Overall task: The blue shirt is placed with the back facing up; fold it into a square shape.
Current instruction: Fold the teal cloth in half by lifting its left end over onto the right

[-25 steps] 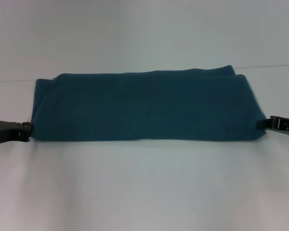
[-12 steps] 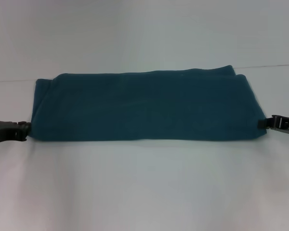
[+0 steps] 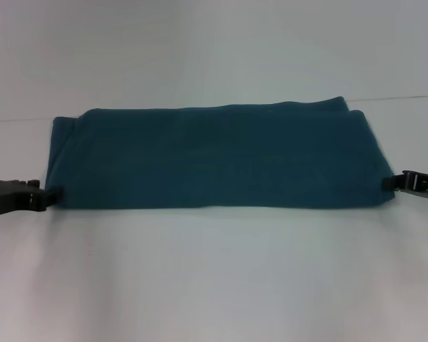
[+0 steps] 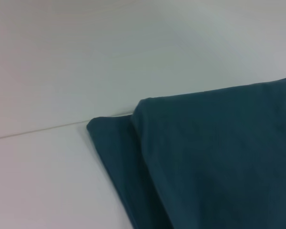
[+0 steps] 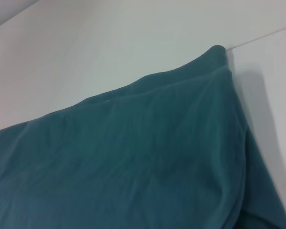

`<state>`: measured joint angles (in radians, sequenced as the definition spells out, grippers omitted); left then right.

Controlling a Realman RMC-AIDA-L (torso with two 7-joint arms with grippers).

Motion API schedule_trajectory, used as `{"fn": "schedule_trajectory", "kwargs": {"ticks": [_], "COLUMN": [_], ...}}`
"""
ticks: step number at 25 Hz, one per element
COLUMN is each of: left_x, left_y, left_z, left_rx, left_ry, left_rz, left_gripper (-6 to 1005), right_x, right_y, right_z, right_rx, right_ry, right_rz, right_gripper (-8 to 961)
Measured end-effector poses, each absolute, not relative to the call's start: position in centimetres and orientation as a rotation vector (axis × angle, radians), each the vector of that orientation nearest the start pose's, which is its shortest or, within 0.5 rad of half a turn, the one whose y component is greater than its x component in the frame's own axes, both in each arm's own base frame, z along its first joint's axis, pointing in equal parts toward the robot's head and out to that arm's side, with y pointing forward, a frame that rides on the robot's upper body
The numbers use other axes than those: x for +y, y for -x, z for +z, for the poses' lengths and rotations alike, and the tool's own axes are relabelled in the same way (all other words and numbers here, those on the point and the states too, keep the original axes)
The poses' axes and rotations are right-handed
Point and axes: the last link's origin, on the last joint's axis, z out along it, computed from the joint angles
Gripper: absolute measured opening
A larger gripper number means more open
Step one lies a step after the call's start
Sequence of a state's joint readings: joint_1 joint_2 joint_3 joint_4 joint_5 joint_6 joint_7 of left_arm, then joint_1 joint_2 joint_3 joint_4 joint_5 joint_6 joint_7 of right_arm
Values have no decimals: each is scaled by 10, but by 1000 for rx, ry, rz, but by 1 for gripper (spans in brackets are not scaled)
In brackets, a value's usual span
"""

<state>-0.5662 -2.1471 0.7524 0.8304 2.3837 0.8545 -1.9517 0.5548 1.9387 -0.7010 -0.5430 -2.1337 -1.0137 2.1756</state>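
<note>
1. Blue shirt [image 3: 214, 157] lay across the middle of the white surface [image 3: 214, 278] as a long flat band, already folded lengthwise, running from near the left edge to near the right edge. No lettering was showing, so I'd say the printed side was tucked away inside or underneath.

2. What changed: compared with half a second earlier, the left gripper [image 3: 46, 197] had nudged inward at the shirt's near-left corner, so its tip now sat right against the cloth, maybe slightly under the hem. A second earlier it was in roughly the same spot, so it looked like a small back-off and re-approach. The shirt itself hadn't shifted at all.

3. The right gripper [image 3: 392, 183] hadn't budged across all three looks, parked touching the shirt's right end toward the near corner.

4. Fingers: slightly apart on the left, together on the right, though I honestly couldn't tell whether the right ones were pinching cloth. Only dark tips showed, and the wrist views showed just fabric and surface.

5. What it meant, my guess: the left side was lining up a grab on its end, so the next fold bringing the ends together toward a square hadn't started yet.

6. Containers: none anywhere in view, just the shirt on the surface.
</note>
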Motion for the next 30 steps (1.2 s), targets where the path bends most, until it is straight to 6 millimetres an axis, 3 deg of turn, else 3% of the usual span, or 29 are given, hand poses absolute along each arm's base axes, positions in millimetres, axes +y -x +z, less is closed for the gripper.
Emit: {"fn": "schedule_trajectory", "kwargs": {"ticks": [4, 10, 30], "left_x": [401, 401, 401], "left_y": [308, 310, 310], "left_z": [15, 15, 9], "left_rx": [-1018, -1021, -1006], "left_ry": [2111, 2102, 2118], "left_rz": [-125, -120, -69], "left_gripper": [475, 660, 649], "right_x": [381, 381, 382], "right_y": [-352, -352, -352], "right_z": [52, 52, 52], "right_rx": [1571, 1567, 1566], "right_ry": [1925, 1927, 1928], "right_rz": [430, 429, 430], "right_gripper": [9, 10, 10]}}
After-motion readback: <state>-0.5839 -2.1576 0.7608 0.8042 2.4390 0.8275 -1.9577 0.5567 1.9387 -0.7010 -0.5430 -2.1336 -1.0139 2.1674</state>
